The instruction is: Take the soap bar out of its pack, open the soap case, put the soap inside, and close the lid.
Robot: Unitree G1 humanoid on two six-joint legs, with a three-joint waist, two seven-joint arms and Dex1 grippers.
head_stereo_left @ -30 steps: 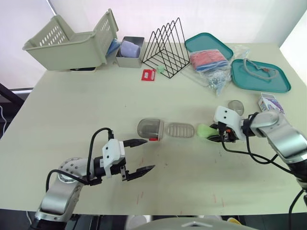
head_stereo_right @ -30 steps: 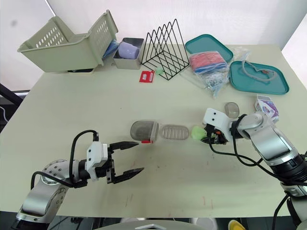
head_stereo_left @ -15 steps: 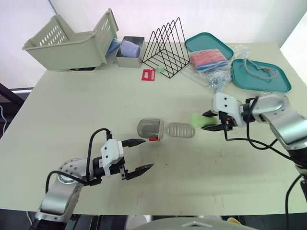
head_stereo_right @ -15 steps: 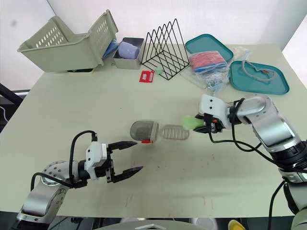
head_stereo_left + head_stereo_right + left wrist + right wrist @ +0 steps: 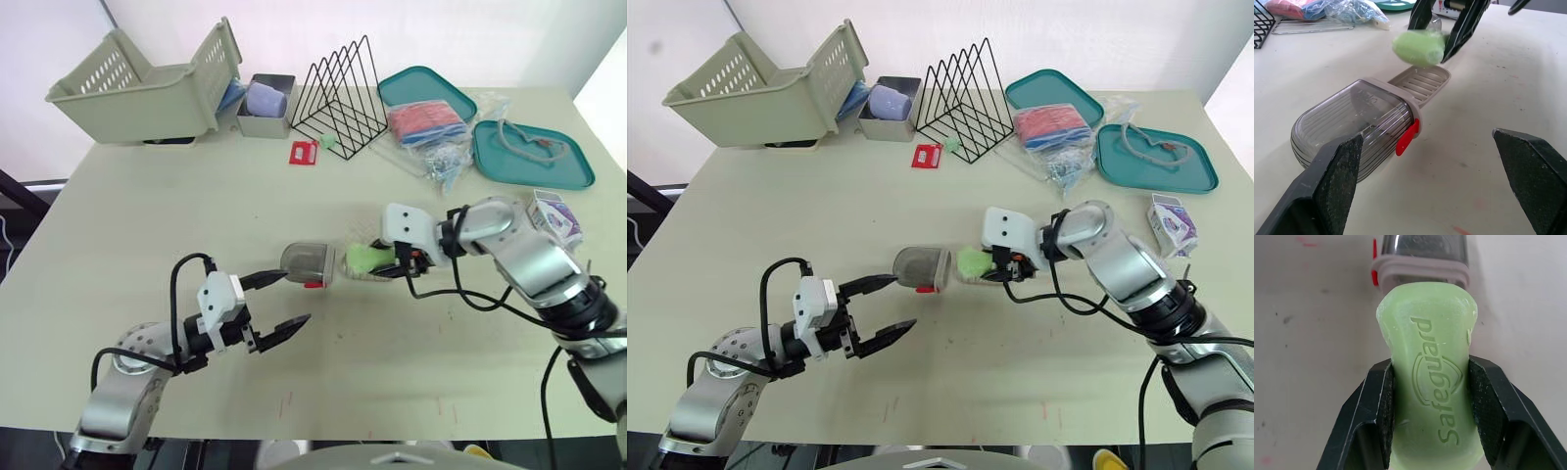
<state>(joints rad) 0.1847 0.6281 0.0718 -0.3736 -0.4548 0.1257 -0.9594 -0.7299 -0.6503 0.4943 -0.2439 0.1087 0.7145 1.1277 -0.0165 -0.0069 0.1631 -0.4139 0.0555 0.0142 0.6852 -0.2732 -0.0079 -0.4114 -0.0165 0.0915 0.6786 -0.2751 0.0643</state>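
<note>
1. My left claw (image 5: 292,298) hangs spread wide and empty near the front edge of the worktop (image 5: 147,215). It is aimed at the case, ready, I judge, to steady it or swing the lid.
2. The soap case (image 5: 308,262) lies open mid-worktop, with its clear lid (image 5: 1352,125) leftward and its ribbed tray (image 5: 1422,83) exposed for loading.
3. My right claw (image 5: 1430,368) pinches the green soap bar (image 5: 364,258) by its sides just above that tray, leaving the underside free to seat.

The pale green soap bar (image 5: 1427,382), stamped Safeguard, is pinched at its waist in my right gripper (image 5: 991,262), just above the ribbed tray (image 5: 1420,84) of the soap case (image 5: 323,264). The case lies open on the desk (image 5: 441,343), its smoky clear lid (image 5: 1352,122) flipped back, with a red latch (image 5: 1406,137) at the rim.
</note>
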